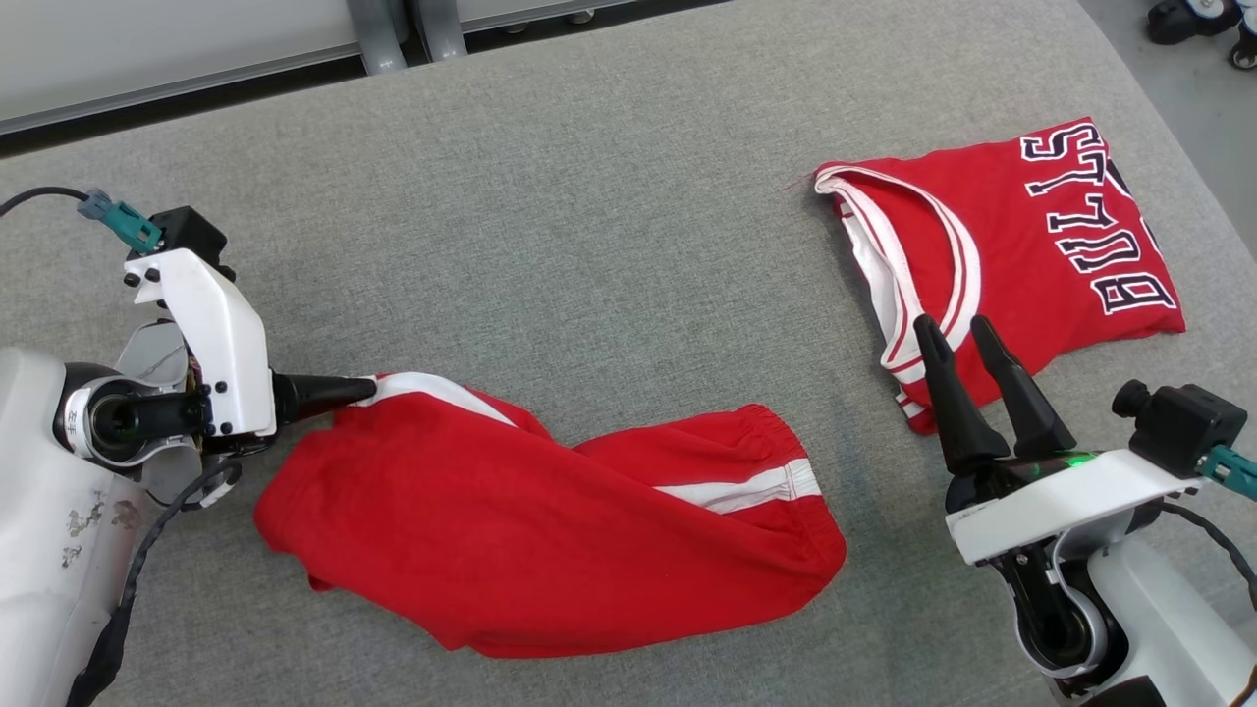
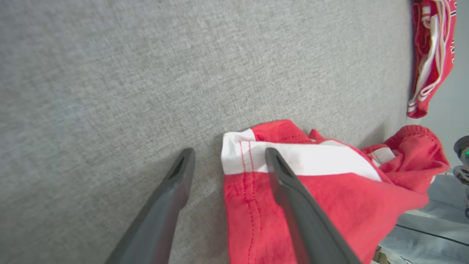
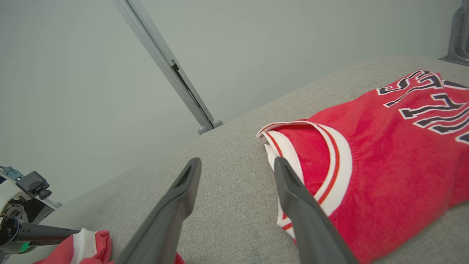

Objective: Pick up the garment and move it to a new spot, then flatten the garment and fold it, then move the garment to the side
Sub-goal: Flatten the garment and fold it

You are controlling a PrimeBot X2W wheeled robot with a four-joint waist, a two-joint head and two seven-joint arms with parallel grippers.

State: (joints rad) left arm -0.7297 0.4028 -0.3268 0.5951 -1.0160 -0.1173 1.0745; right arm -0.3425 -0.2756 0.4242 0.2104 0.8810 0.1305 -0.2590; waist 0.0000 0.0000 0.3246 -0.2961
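Observation:
The garment, a pair of red shorts (image 1: 550,530) with white side stripes, lies crumpled on the grey cloth table (image 1: 589,196) at the front left. My left gripper (image 1: 371,389) is open at its upper left corner. In the left wrist view the white-banded hem (image 2: 293,161) lies between the spread fingers of that gripper (image 2: 230,154), one finger over the cloth and the other over bare table. My right gripper (image 1: 953,326) stands open and empty at the near edge of a folded red "BULLS" jersey (image 1: 1031,236). In the right wrist view its fingers (image 3: 237,161) hover by the jersey's collar (image 3: 329,161).
The table's right edge runs close past the jersey, with floor and dark wheels (image 1: 1198,20) beyond it. Grey metal legs (image 1: 393,39) stand behind the far edge. Bare cloth lies between the two garments.

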